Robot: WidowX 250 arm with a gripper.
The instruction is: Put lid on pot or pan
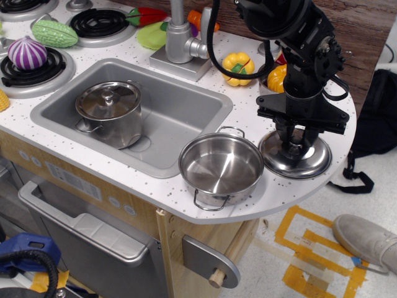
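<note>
Tool [296,144] is down on the lid [295,155], fingers drawn in narrow around the centre knob; looks like it grips the knob, though the knob itself is mostly hidden by the fingers, so actual contact is a judgement. Lid lies flat on the worktop [155,180], near the rounded front-right corner, not lifted.

Key relation: the shallow pot [221,167] sits just beside the lid, on the lid's left in the picture and slightly nearer the front edge. Rims look close, maybe almost touching; can't tell for sure. Pot is open, empty, upright, its two wire loop handles at back and front. So the coming move likely is lift, short sideways shift toward the pot, then lower centred on the rim. The lid is round, so no long axis to line up; only centring matters.

Further out: sink [68,105] holds a taller steel pot [111,115] with its own lid on, not the target. Faucet [180,37] behind the sink. Yellow pepper toy [239,67] behind the tool, another yellow-orange toy partly hidden by the arm. A burner at back left carries a purple onion toy [26,52]; a green vegetable toy [54,33] lies between the burners.

Risk, judged: lid slipping off a small knob when lifted.
</note>
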